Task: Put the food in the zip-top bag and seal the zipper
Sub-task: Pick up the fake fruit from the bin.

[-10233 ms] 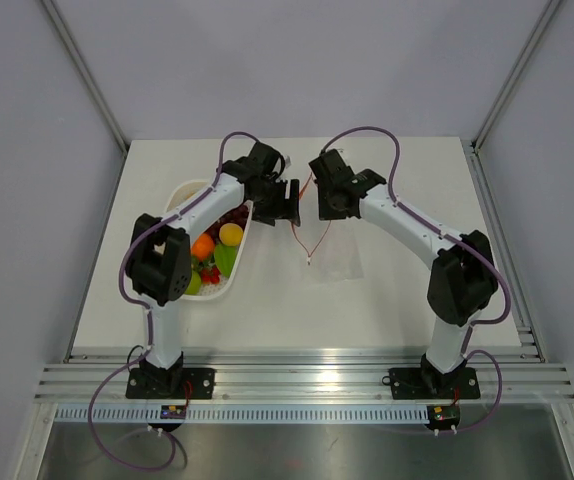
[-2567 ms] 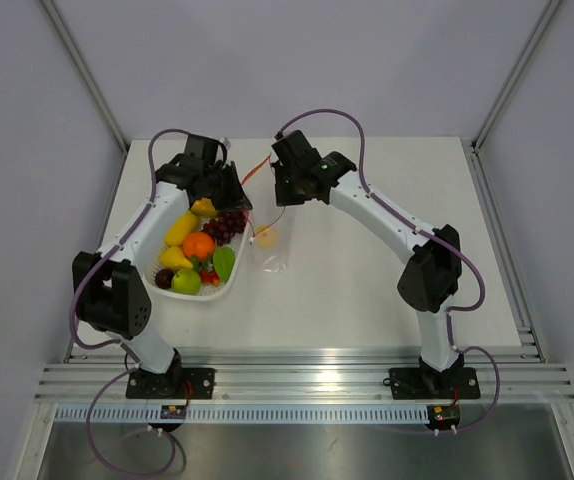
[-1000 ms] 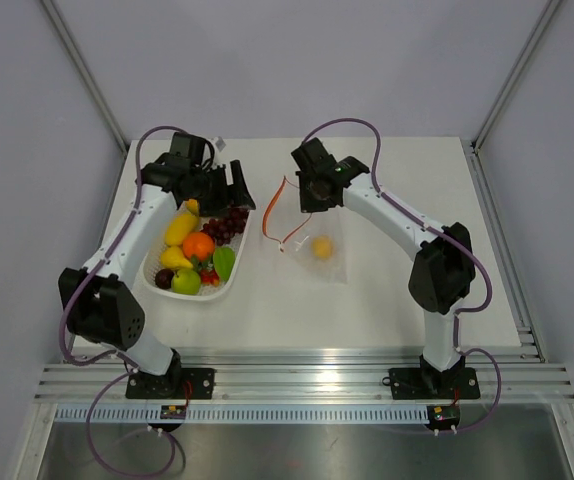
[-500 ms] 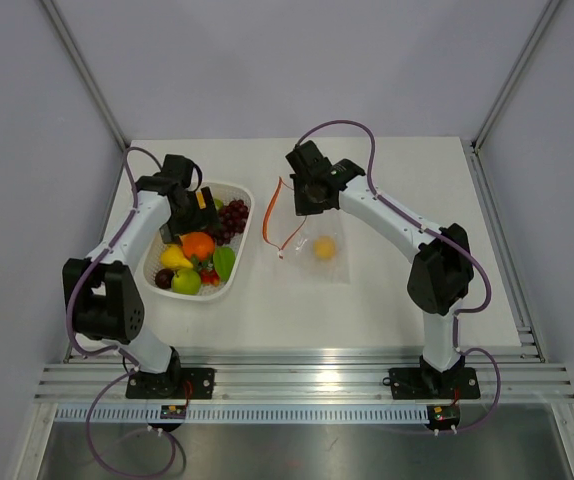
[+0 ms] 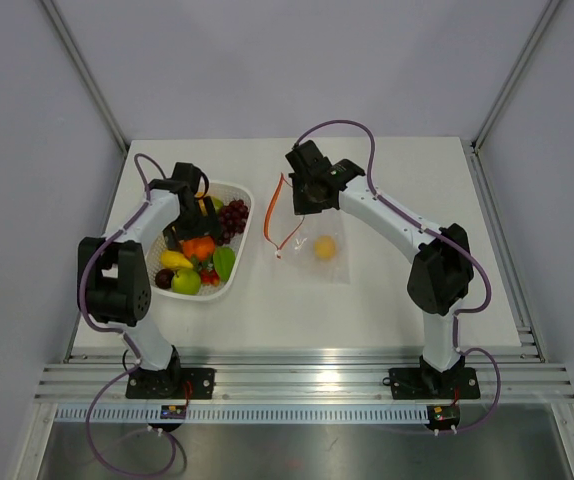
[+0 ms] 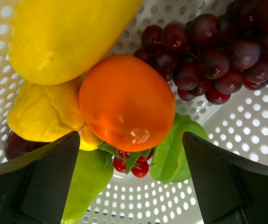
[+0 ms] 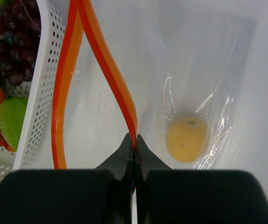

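The clear zip-top bag [image 5: 322,245] lies on the table with a yellow fruit [image 5: 324,247] inside; the fruit also shows in the right wrist view [image 7: 185,138]. My right gripper [image 7: 134,145] is shut on the upper lip of the red-orange zipper [image 7: 110,70], holding the mouth open; the other lip [image 7: 61,93] bows away. My left gripper [image 6: 129,172] is open over the white basket [image 5: 235,262], its fingers either side of an orange fruit [image 6: 124,102]. Purple grapes [image 6: 208,51], yellow fruits [image 6: 64,37], cherry tomatoes [image 6: 131,165] and green pieces [image 6: 173,154] lie around it.
The basket's rim [image 7: 43,84] lies just left of the bag's mouth. The right arm [image 5: 397,215] reaches across the table's middle. Frame posts stand at the back corners.
My left gripper has moved from beside the bag back over the basket and come down over the orange fruit. The right gripper keeps its hold on the zipper lip; the yellow fruit now lies in the bag.
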Tool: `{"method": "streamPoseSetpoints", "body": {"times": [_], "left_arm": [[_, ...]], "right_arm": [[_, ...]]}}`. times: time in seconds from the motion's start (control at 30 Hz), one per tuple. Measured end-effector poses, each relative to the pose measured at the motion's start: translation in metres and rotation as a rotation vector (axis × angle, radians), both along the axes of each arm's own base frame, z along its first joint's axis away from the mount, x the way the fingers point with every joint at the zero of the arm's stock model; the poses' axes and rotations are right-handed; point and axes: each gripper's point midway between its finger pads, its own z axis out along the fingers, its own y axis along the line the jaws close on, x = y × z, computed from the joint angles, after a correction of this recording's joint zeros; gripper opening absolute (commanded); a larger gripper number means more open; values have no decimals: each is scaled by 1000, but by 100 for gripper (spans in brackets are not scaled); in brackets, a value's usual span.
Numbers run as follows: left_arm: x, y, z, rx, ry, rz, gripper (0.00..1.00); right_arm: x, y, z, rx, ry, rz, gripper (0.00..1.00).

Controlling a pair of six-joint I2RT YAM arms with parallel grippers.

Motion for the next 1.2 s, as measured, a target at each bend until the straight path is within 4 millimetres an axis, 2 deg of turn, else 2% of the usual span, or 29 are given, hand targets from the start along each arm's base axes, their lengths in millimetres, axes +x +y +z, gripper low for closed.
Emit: {"method": "streamPoseSetpoints", "body": {"times": [0.37, 0.4, 0.5, 0.53, 0.63, 0.77, 0.83, 1.0, 1.07, 1.2], "left_arm": [[2, 0, -20, -3, 10, 56, 85], [2, 0, -21, -3, 10, 58, 76], [2, -1, -21, -6, 8, 73, 63], [2, -1, -21, -5, 6, 74, 56], [1, 1, -15, -1, -10, 84, 46], [-1, 5, 17, 7, -95, 91, 40], [-2, 7, 41, 3, -162, 95, 41], [-5, 5, 84, -28, -265, 77, 41], [-2, -4, 98, -73, -302, 46, 41], [0, -41, 119, -242, -363, -67, 41]], "right_arm": [[-2, 3, 0, 2, -1, 8, 0], [-2, 3, 0, 3, -1, 8, 0], [-2, 4, 0, 3, -2, 8, 0], [-2, 4, 0, 3, -2, 8, 0], [-2, 4, 0, 3, -2, 9, 0], [-3, 4, 0, 3, -2, 10, 0], [-3, 4, 0, 2, -2, 10, 0], [-3, 5, 1, 3, -3, 10, 0], [-3, 5, 1, 4, -3, 9, 0], [-2, 5, 1, 7, -4, 8, 0]]}}
